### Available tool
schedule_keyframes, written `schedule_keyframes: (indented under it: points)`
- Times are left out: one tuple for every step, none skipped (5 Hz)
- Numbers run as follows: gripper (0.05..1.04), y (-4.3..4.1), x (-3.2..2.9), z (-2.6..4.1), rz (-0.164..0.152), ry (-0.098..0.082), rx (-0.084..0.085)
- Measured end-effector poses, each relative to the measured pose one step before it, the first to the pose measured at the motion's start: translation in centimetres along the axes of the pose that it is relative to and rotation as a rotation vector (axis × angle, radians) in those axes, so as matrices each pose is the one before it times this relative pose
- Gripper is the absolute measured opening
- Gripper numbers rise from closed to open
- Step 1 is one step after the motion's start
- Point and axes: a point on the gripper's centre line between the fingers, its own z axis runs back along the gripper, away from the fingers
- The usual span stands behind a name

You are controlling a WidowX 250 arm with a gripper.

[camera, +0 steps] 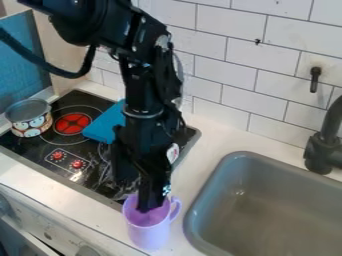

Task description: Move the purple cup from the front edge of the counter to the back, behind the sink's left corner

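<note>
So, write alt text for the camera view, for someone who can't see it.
A black gripper points down into a purple mug on a white counter, between a black stovetop and a grey sink with a black faucet. On the stovetop sit a small patterned pot and a flat blue object.
</note>
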Motion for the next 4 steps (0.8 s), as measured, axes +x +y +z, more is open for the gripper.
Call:
schedule_keyframes:
  points:
    - [1.001,0.006,0.014,-0.475,0.0062,0.0162,-0.0047]
    - [1.001,0.014,0.103,-1.005,0.0132,-0.0166,0.0034]
    - [0.941,-0.319,-0.378,-0.43,0.0078,0.0122,-0.002]
    - [0.649,-0.466,-0.101,-0.431,-0.0067,-0.0019,0.0046]
